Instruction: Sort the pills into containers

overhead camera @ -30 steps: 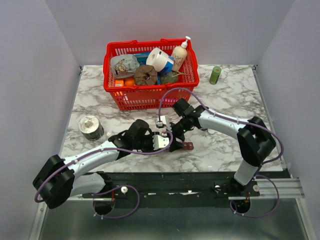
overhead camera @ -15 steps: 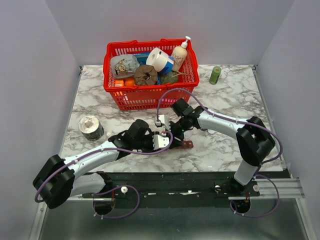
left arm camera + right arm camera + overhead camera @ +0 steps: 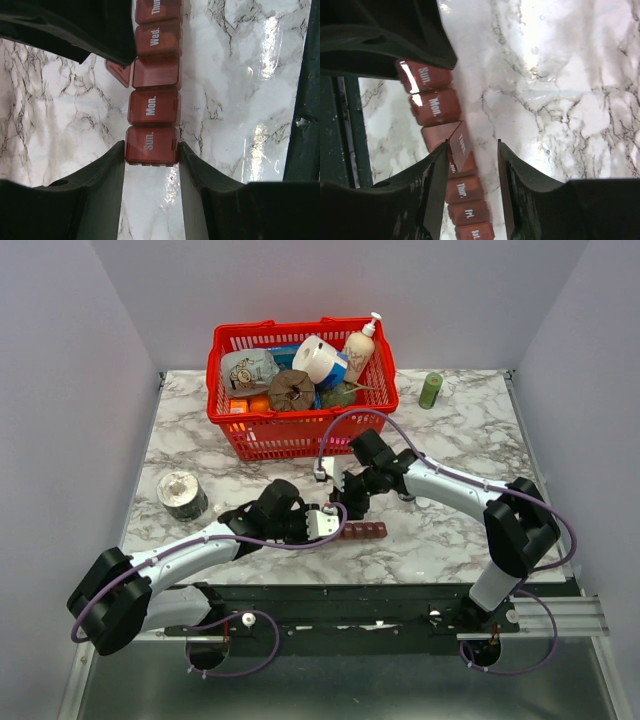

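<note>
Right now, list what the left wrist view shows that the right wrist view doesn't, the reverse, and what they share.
Left wrist only: the Wed. label in full. Right wrist only: the Fri. and Sat. lids. Both: the left gripper clamped on the container strip's Sun. end, the raised Tues. lid, and the Sun. and Mon. lids on the marble table.

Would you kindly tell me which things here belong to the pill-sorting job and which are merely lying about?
For the job: pill containers, with the Tues. lid raised.
Lying about: red basket and its contents, green cylinder, grey round tin.
</note>
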